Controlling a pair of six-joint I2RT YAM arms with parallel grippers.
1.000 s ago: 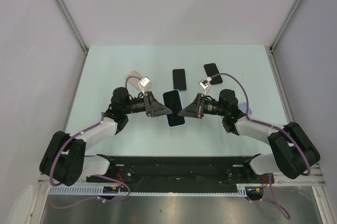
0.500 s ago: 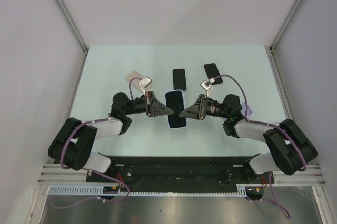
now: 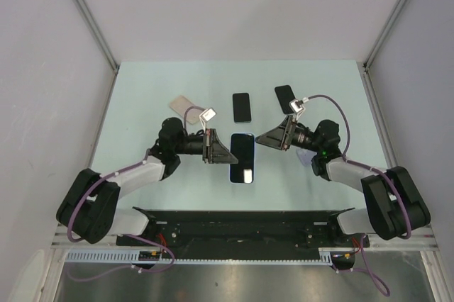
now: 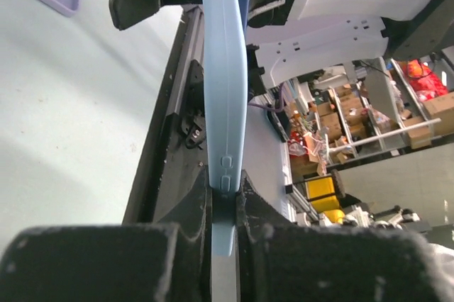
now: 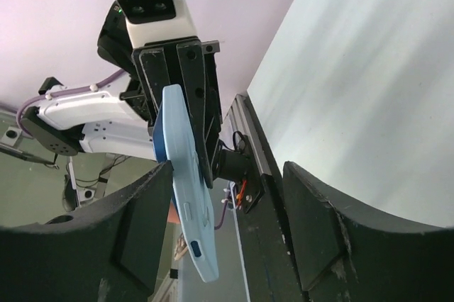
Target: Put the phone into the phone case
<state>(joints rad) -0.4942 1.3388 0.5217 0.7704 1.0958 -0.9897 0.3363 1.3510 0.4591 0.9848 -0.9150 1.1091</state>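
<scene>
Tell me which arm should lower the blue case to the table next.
Left. The left gripper has its jaws shut on the blue case by its edge; the right gripper is open, apart from it, holding nothing.

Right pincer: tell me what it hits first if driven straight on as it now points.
Most likely the blue-cased phone, held edge-on by the left pincer ahead of the open right pincer. It sits left of centre in the wrist view, so a graze or miss is possible.

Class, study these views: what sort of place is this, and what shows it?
Probably a robotics lab test cell: left arm and right arm bolted at the edge of a pale table, plain white panels walling it in, and shelves crowded with boxes behind.
</scene>
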